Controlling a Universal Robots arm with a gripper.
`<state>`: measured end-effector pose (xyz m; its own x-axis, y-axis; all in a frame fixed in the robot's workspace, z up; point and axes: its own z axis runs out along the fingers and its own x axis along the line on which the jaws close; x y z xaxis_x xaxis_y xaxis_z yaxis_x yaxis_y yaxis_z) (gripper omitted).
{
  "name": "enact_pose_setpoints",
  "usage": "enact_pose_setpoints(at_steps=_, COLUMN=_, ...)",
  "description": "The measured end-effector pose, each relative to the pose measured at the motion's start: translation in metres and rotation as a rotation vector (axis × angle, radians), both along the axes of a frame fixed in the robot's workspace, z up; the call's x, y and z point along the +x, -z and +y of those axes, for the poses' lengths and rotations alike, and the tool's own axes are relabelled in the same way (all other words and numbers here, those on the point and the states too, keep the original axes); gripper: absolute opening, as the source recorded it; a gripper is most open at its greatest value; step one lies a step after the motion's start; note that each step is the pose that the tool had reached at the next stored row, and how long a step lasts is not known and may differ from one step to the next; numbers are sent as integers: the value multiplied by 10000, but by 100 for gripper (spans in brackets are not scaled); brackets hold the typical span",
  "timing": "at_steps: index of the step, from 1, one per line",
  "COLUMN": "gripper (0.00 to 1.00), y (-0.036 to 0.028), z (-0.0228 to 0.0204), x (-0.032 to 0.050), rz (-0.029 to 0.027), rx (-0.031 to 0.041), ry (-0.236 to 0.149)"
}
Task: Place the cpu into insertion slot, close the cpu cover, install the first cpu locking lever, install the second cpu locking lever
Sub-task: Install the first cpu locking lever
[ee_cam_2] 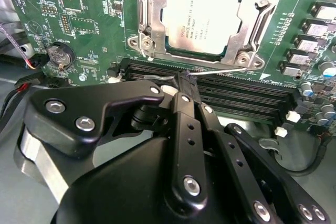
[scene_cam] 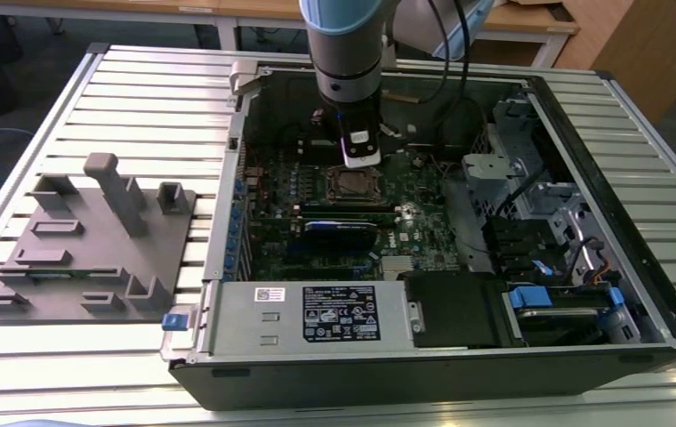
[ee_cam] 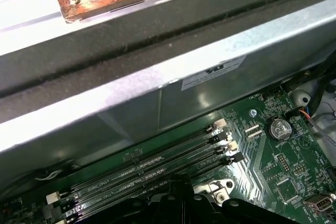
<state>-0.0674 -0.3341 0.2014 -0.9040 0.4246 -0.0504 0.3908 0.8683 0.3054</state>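
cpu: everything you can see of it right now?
The cpu is a flat square chip with a dull silver-tan metal top bearing faint print. It lies level in the window of the silvery cpu cover, whose side tabs seem to bear on its edges. The shut claw is apart from it, over the black memory slots.

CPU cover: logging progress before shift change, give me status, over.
Gripper low over memory slots, tip at thin lever end. CPU seated, cover closed over it. No obstruction seen.
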Motion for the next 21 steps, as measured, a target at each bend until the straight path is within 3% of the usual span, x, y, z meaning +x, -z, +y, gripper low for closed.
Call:
enact_pose_setpoints(at_steps=3, gripper=11, y=10, z=1, x=0, rz=-15, rx=3, ry=0)
enact_pose_setpoints(at_steps=7, gripper=11, y=34, z=0, x=-1, rz=-83, rx=0, ry=-1)
enact_pose_setpoints(at_steps=21, gripper=11, y=61, z=9, x=1, rz=-109, rx=1, ry=-37)
